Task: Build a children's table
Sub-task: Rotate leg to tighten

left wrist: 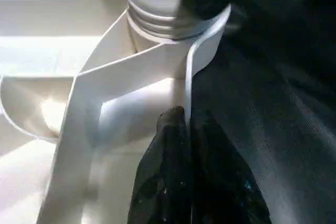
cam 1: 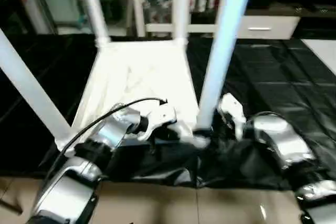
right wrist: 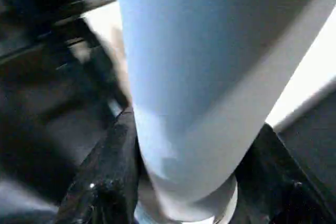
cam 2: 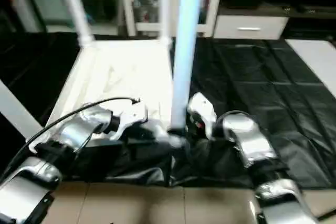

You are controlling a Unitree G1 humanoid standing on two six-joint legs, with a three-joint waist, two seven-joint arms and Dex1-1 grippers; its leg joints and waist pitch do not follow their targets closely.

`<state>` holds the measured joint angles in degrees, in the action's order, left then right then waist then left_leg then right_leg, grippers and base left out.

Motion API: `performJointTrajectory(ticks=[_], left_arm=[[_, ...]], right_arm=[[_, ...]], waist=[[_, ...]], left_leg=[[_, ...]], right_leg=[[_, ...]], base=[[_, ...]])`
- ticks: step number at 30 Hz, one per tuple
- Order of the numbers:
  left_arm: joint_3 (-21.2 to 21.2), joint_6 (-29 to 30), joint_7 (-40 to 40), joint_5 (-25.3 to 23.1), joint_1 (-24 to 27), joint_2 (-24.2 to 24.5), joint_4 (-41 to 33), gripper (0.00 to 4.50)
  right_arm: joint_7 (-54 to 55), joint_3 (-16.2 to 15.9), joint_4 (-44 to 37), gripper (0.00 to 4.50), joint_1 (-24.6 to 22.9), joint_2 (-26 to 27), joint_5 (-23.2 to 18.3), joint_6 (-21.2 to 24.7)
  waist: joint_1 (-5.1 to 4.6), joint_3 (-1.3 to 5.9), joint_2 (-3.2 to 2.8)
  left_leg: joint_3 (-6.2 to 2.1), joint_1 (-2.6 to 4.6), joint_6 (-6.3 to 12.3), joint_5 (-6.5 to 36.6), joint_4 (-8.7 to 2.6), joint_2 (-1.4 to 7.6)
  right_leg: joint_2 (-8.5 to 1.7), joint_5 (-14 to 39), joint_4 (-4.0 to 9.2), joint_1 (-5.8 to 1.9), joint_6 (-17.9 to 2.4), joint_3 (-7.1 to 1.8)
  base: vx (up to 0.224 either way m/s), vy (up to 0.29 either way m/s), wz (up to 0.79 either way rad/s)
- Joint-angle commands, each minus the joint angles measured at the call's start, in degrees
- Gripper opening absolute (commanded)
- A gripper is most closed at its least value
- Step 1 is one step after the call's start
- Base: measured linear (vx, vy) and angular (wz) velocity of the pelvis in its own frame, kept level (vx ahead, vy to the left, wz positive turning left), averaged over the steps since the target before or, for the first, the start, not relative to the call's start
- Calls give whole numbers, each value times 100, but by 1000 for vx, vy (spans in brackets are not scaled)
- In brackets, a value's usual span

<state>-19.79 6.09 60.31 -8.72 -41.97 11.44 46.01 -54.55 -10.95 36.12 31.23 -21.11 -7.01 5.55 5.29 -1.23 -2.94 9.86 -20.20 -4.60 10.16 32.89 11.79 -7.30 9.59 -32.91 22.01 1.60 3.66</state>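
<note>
A white plastic children's table top point(cam 1: 139, 80) lies upside down on a worktable draped in black plastic sheeting point(cam 1: 273, 77). Four white tapered legs stand up from its corner sockets.

The leg that matters now is the near right leg point(cam 1: 223, 45). It rises from the corner socket point(cam 1: 202, 139) at the top's near right corner, at about 6 o'clock in the left eye view, and its long axis runs close to upright, leaning slightly toward 1 o'clock. The far left leg point(cam 1: 93, 6), the far right leg point(cam 1: 181, 3) and the near left leg point(cam 1: 29, 90) stand in the other three sockets.

The right gripper point(right wrist: 189, 182) is the nearer one to this leg. In the right wrist view its two black fingers point(right wrist: 113, 171) sit on opposite sides of the leg's lower end, just above the socket; whether they press on it cannot be told. The leg lies straight ahead between them.

The left gripper point(left wrist: 184, 145) is at about 9 o'clock from the same socket. Its fingers are pressed together, seemingly pinching the thin edge wall point(left wrist: 188, 85) of the table top, with the leg's ribbed base and socket just beyond the fingertips.

Judging from this, the coming move is a grip or twist on the near right leg while the left arm steadies the top.

Beyond the worktable stand a white cabinet with glass doors point(cam 1: 173, 1) and a low white drawer unit point(cam 1: 265, 25). Pale floor point(cam 1: 168, 203) shows at the near edge.
</note>
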Motion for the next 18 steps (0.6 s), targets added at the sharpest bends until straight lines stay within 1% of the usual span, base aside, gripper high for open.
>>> performJointTrajectory(ticks=[1,2,3,4,5,6,7,8,9,10,11,12,13,14,15,16,17,18], left_arm=[[13,187,-594,-72,-76,-245,303,0],[64,255,-817,-72,-123,-323,393,0],[115,332,-1037,-68,-166,-409,471,0],[115,332,-1037,-68,-166,-409,471,0],[228,402,-1453,-52,-274,-565,647,0],[287,382,-1762,-74,-364,-657,800,0],[321,324,-2008,-112,-438,-716,929,0],[333,279,-2181,-150,-493,-754,1021,0],[343,240,-2320,-187,-538,-785,1100,0],[366,210,-2468,-203,-579,-810,1153,0],[374,198,-2523,-209,-595,-820,1174,0],[382,168,-2614,-220,-625,-835,1217,0],[416,89,-2838,-231,-694,-875,1323,0],[432,28,-2960,-242,-729,-890,1388,0],[428,0,-2989,-254,-735,-888,1409,0],[428,-5,-2992,-255,-737,-888,1414,0],[427,-134,-3045,-276,-795,-894,1566,0],[446,-200,-3055,-272,-845,-891,1668,0]], right_arm=[[746,-51,411,207,-110,175,346,351],[1001,24,485,207,-102,295,337,418],[1362,136,575,207,-76,444,317,475],[1362,136,575,207,-76,444,317,475],[2021,398,747,206,9,757,210,574],[2524,562,918,206,93,963,162,579],[2947,677,1074,205,166,1106,143,547],[3289,751,1204,205,223,1211,147,503],[3568,806,1306,204,270,1290,163,466],[3945,893,1393,204,312,1382,170,372],[4086,925,1425,204,328,1416,173,336],[4329,993,1473,204,356,1489,180,278],[4980,1161,1606,203,441,1695,200,98],[5368,1248,1706,203,502,1842,216,-42],[5468,1261,1747,203,522,1895,223,-100],[5468,1268,1753,203,527,1906,216,-113],[5296,1416,1905,202,639,2163,20,-314],[5026,1282,1879,202,678,2251,83,-423]], waist=[[-49,152,14],[-90,148,7],[-135,144,5],[-156,144,12],[-215,143,7],[-253,154,-41],[-318,138,-72],[-356,137,-101],[-393,138,-118],[-432,133,-145],[-419,97,-199],[-430,93,-174],[-417,72,-287],[-456,50,-204],[-481,28,-238],[-487,30,-241],[-440,30,-264],[-385,13,-281]], left_leg=[[-72,66,-136,3211,-527,14],[-92,84,-134,3313,-517,1],[-113,73,-138,3363,-515,-8],[-129,67,-137,3395,-525,-9],[-145,47,-110,3460,-540,-16],[-161,77,-102,3533,-534,-28],[-188,86,-95,3670,-546,-16],[-222,60,-116,3746,-569,-3],[-248,36,-116,3857,-605,12],[-286,10,-105,4080,-657,47],[-272,62,-80,4346,-694,85],[-252,118,-55,4457,-693,81],[-239,150,-66,4489,-684,64],[-198,227,-52,4474,-642,26],[-216,215,-31,4508,-647,23],[-220,174,2,4540,-677,48],[-209,111,45,4695,-776,129],[-160,115,9,4912,-885,176]], right_leg=[[-78,3455,575,-76,-618,-10],[-77,3627,605,-59,-535,23],[-79,3742,630,-63,-466,60],[-74,3778,652,-81,-421,91],[-63,3777,681,-108,-360,140],[-72,3805,715,-81,-356,181],[-61,3704,746,-100,-359,255],[-66,3591,735,-142,-357,298],[-53,3458,731,-194,-345,341],[-43,3129,706,-261,-354,377],[-46,2939,704,-229,-440,383],[-34,2910,729,-229,-463,406],[-47,2962,737,-200,-468,403],[-28,3247,839,-120,-423,466],[-9,3414,855,-171,-287,556],[6,3373,809,-224,-248,554],[7,3169,635,-287,-283,456],[50,3020,501,-271,-390,366]], base=[[-50,10,-6],[-50,10,-6],[0,0,0],[0,0,0],[0,0,0],[0,0,0],[0,0,0],[0,0,0],[-42,37,-18],[0,0,0],[0,0,0],[0,0,0],[0,0,0],[0,0,0],[0,0,0],[0,0,0],[0,0,0],[0,0,0]])
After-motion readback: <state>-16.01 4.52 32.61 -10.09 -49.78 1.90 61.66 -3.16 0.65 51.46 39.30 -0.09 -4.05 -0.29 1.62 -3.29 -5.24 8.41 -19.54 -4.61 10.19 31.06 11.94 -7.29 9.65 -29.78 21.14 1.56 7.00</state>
